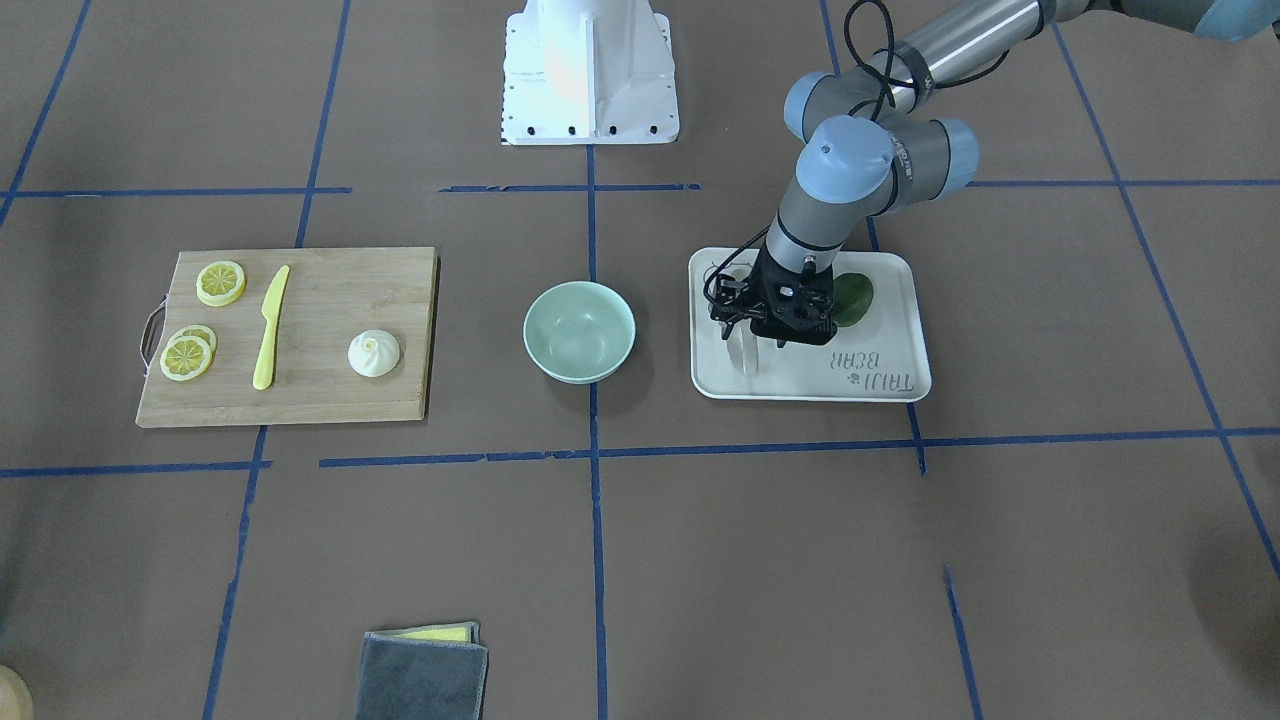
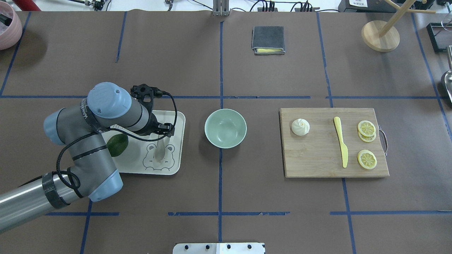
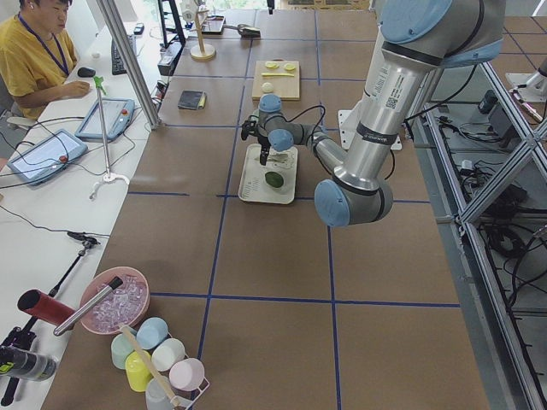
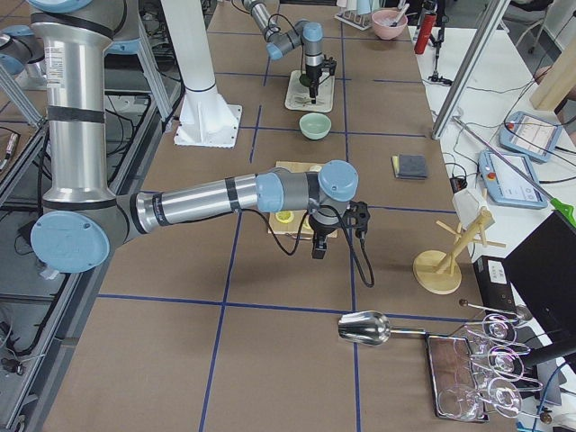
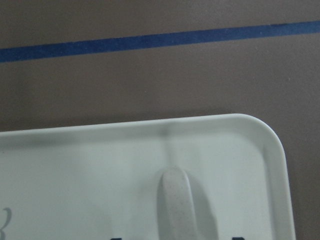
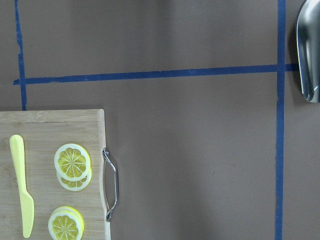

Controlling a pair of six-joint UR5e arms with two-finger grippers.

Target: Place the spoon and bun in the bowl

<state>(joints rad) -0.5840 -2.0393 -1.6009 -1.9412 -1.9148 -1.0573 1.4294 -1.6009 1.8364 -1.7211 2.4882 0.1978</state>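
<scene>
The pale spoon [image 2: 159, 151] lies on a white tray [image 2: 177, 120] and also shows in the front view [image 1: 745, 357] and the left wrist view [image 5: 177, 202]. My left gripper [image 1: 752, 338] points down right over the spoon's handle, and its jaws look open on either side of it. The mint-green bowl [image 2: 225, 128] stands empty between the tray and a wooden cutting board [image 2: 317, 155]. The white bun [image 2: 300, 127] sits on that board. My right gripper [image 4: 317, 245] hovers past the board's handle end. I cannot tell whether it is open or shut.
A yellow knife [image 2: 341, 146] and lemon slices [image 2: 366, 128] lie on the board. A green fruit [image 2: 117, 144] sits on the tray. A folded grey cloth [image 2: 268, 39], a wooden stand [image 2: 380, 35] and a metal scoop [image 6: 310, 50] are farther off.
</scene>
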